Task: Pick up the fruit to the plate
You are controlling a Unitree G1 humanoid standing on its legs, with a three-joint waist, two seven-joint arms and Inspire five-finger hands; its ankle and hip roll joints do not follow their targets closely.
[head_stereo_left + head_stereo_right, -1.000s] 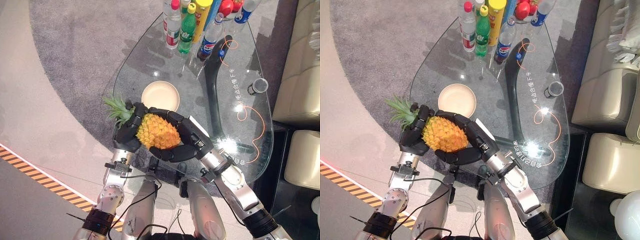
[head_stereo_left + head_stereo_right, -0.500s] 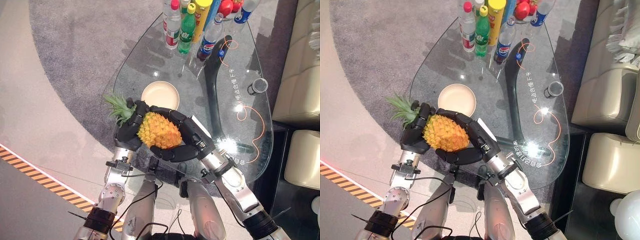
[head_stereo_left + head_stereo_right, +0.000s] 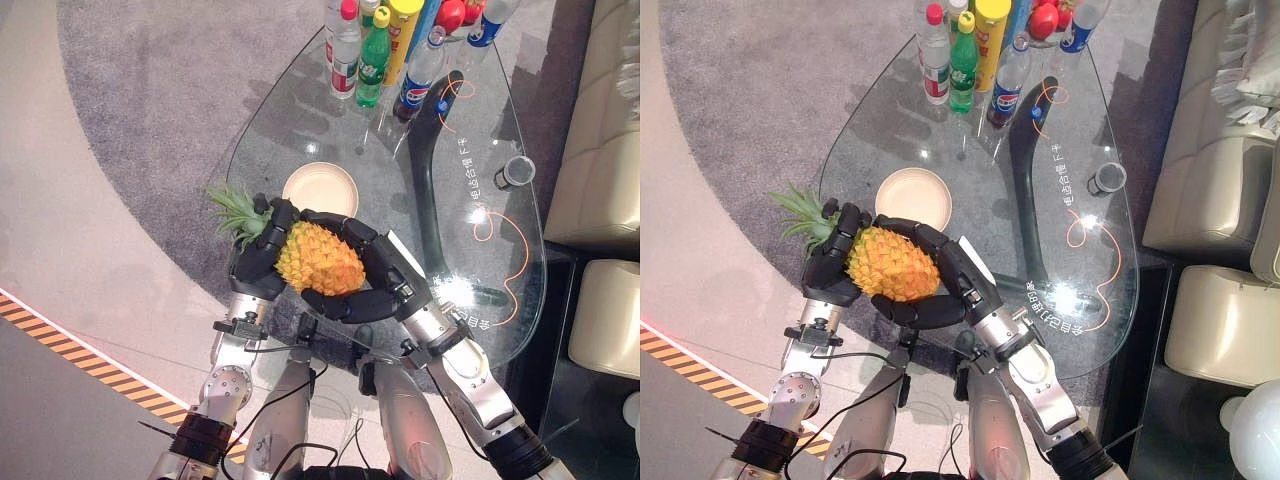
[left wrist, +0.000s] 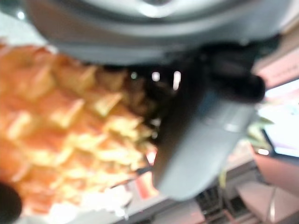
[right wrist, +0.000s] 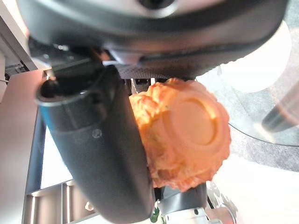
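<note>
One pineapple point(image 3: 318, 260) was held between the two hands at the near edge of the glass table point(image 3: 500, 250), lying on its side with its green crown point(image 3: 237, 209) pointing left, out past the table's rim and over the grey carpet point(image 3: 160, 110). The left hand point(image 3: 258, 262) curled its fingers round the crown end of the fruit, and the right hand point(image 3: 370, 280) wrapped its fingers over the far side and its thumb under the near side, so both hands gripped the pineapple. In the right wrist view the flat base of the fruit point(image 5: 187, 135) showed between the dark thumb and the palm. One cream plate point(image 3: 320, 190) sat on the glass just beyond the pineapple, apparently a little apart from it, though the overlap made that hard to judge. At the far end of the table stood a cluster of about six bottles point(image 3: 375, 45), some cut off by the frame, with a red fruit point(image 3: 452, 14) among them. One small dark cup point(image 3: 515, 173) stood alone toward the right side of the glass, and two pale sofa cushions point(image 3: 600, 150) lay to the right of the table.
</note>
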